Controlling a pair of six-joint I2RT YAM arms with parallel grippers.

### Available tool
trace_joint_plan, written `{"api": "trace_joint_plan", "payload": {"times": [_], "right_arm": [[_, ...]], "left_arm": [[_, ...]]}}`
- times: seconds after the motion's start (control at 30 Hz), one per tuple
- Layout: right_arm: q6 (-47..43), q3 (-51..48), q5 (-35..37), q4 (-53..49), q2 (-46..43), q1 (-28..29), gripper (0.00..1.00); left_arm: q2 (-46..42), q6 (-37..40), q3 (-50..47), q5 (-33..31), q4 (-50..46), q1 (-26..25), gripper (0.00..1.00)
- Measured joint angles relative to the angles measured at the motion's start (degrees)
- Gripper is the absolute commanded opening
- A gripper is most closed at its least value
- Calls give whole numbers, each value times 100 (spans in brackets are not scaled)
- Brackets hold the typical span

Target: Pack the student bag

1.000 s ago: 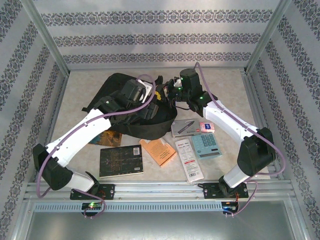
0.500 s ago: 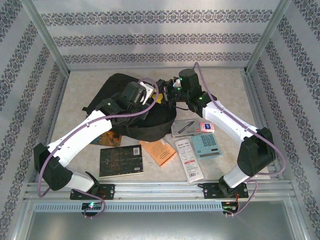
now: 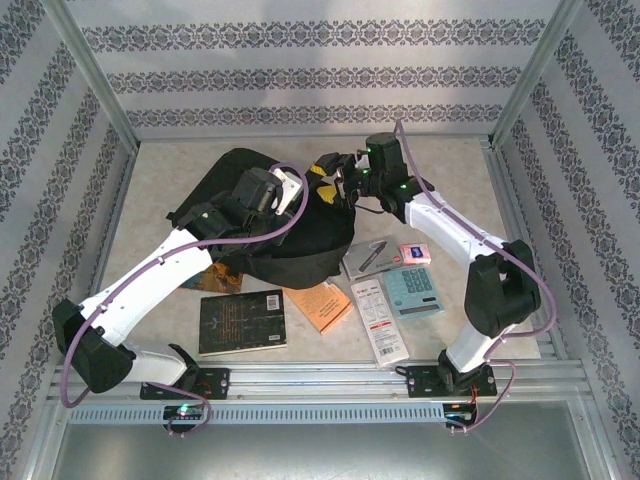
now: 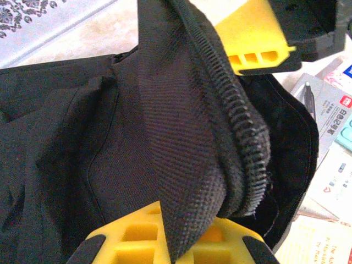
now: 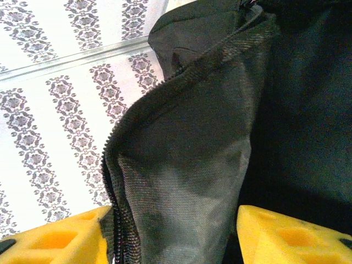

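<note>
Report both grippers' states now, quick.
Left gripper: closed, pinching the student bag at its zipper edge.
Right gripper: open, bag fabric between its fingers.

A flat grey packet at the right edge of the left wrist view carries a small red square logo, with a column of dark East Asian characters beside it, too blurred to read. Below it, a pale orange paperback book shows a few lines of small dark print, illegible. In the top view, a black book with faint gold lettering, a long white leaflet with red and black print, and a light blue calculator with marked keys lie on the surface, all too small to read.
</note>
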Motion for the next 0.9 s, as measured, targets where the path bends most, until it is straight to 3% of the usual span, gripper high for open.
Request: {"api": "trace_joint_plan", "payload": {"times": [0.17,0.27,0.4,0.5,0.73,0.9], "right_arm": [[-68,76,-94,33,63,2,13],[-55,127,-120,31,63,2,0],[-42,144,-109,26,63,-2,0],[-20,144,-81,-11,61,0,0],[166,144,146,-297,-101,2,0],[278,264,280,-763,-227,2,0]], "left_arm": [[-2,63,0,46,-66,0,6],[-2,109,0,50,-92,0,18],[-39,144,9,136,-136,0,56],[-31,48,210,225,-350,0,72],[833,-702,2341,291,-1193,-39,75],[1886,-1261,3663,-24,-1851,-474,75]]}}
